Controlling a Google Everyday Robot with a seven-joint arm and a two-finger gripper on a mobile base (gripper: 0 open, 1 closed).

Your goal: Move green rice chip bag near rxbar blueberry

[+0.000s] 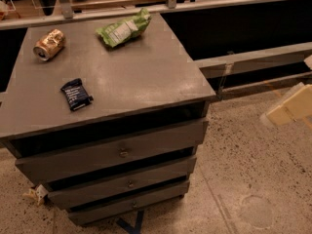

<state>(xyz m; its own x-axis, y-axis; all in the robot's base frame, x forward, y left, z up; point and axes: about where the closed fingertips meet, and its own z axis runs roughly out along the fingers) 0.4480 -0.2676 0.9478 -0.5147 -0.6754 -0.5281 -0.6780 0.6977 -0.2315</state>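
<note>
The green rice chip bag (123,29) lies crinkled at the back of the grey cabinet top (141,77), its white label panel facing up. Well apart from it, the dark blue rxbar blueberry (76,94) lies flat near the front left of the same top. My gripper (287,108) shows as a blurred cream shape at the right edge of the camera view. It hangs over the floor, off to the right of the cabinet and far from both items, and holds nothing that I can see.
A dented gold can (48,44) lies on its side at the back left of the top. The cabinet has three drawers (122,152) below. A railing and dark ledge (253,60) run behind it, and speckled floor (243,179) spreads to the right.
</note>
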